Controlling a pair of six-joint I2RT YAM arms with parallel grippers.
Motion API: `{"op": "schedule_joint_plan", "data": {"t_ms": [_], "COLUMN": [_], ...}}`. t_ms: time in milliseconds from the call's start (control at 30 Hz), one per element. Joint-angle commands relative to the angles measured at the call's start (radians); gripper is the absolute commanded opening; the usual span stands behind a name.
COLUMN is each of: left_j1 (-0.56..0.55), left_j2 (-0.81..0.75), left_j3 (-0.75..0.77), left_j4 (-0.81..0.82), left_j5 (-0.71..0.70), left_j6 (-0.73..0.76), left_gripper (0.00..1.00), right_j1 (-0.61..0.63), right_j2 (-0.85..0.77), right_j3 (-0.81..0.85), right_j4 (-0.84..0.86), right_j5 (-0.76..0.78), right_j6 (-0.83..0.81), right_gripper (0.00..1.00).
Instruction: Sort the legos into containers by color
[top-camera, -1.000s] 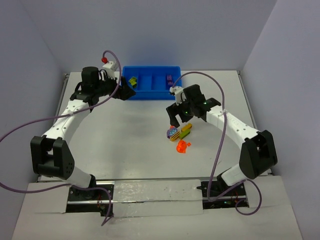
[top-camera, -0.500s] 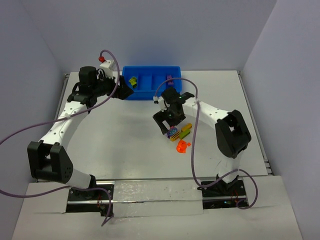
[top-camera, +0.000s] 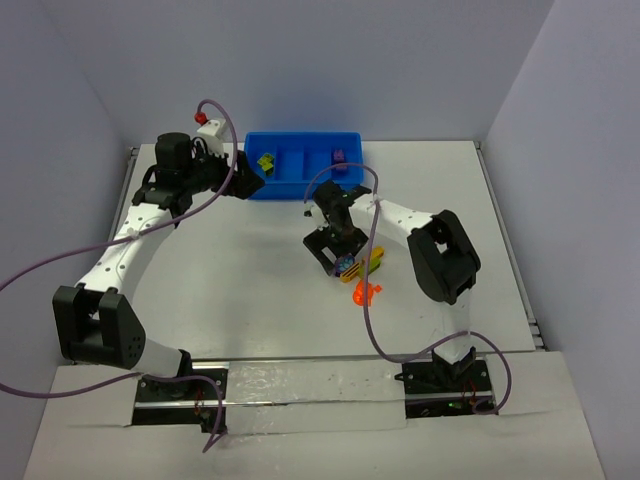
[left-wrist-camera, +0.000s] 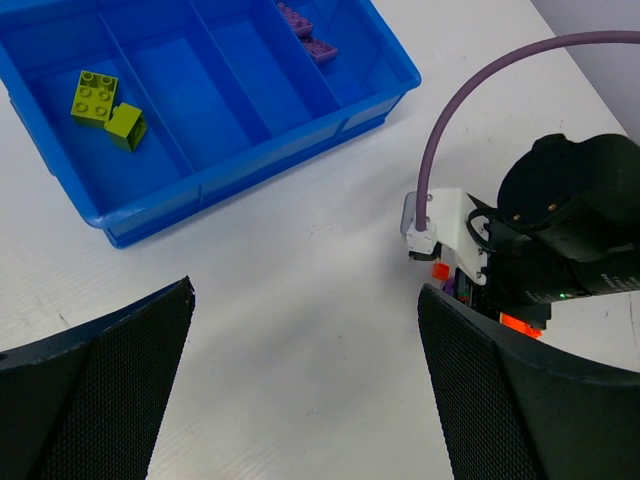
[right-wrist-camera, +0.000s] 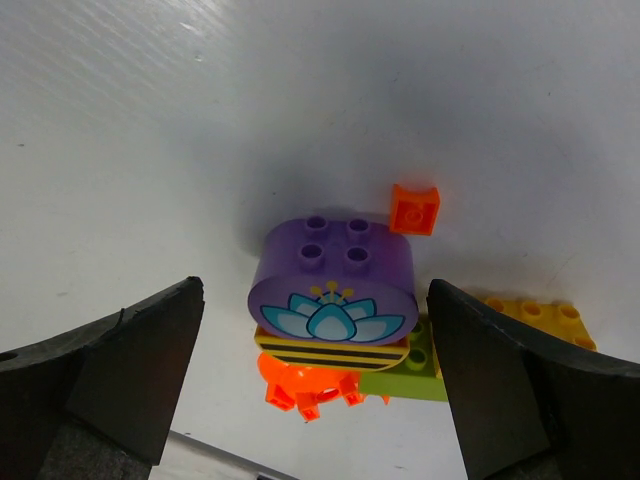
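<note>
A: Starting with the purple brick (right-wrist-camera: 335, 270), flower print on its side: lies on the white table (top-camera: 240, 290), right of centre, joined to a black-and-yellow striped piece (right-wrist-camera: 333, 352).

B: Gripped?

A: No. Sits loose in the gap of the right gripper (right-wrist-camera: 312, 300), with both fingers (right-wrist-camera: 110, 370) spread wide to left and right of it and touching nothing.

B: And close by?

A: A small orange-red brick (right-wrist-camera: 414, 208) just beside it on the far right; an olive-green brick (right-wrist-camera: 420, 372) tucked against the striped piece; a yellow-orange brick (right-wrist-camera: 535, 318) right of that; a spiky orange-red piece (right-wrist-camera: 308, 388) peeking out on the near side.

B: Anything sorted?

A: Yes. At the far edge of the table, a blue bin (top-camera: 285, 190), well apart from the pile. Holds two olive-green bricks (left-wrist-camera: 95, 97) in the left-end compartment and purple bricks (left-wrist-camera: 320, 48) toward the right end. Cannot tell from the close view which divider bounds the purple ones.

B: Other arm?

A: Left gripper (left-wrist-camera: 305, 290) hanging over the table at the bin's near left corner, jaws wide apart, pinching nothing.
</note>
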Motion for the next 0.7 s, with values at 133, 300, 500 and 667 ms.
{"op": "schedule_joint_plan", "data": {"t_ms": [133, 300, 500, 667], "left_j1": [0.006, 0.006, 0.015, 0.029], "left_j2": [-0.027, -0.028, -0.03, -0.036], "left_j3": [0.001, -0.005, -0.001, -0.003], "left_j4": [0.008, 0.011, 0.016, 0.025], "left_j5": [-0.009, -0.012, -0.008, 0.013], "left_j6": [0.007, 0.007, -0.03, -0.07], "left_gripper": [0.99, 0.99, 0.99, 0.99], "right_j1": [0.002, -0.001, -0.019, -0.026], "right_j2": [0.039, 0.047, 0.053, 0.05], "right_j3": [0.035, 0.041, 0.038, 0.041], "right_j4": [-0.021, -0.026, -0.043, -0.049], "right_j5": [0.034, 0.025, 0.003, 0.008], "right_j6": [0.002, 0.001, 0.003, 0.005], "right_gripper": [1.0, 0.91, 0.76, 0.59]}}
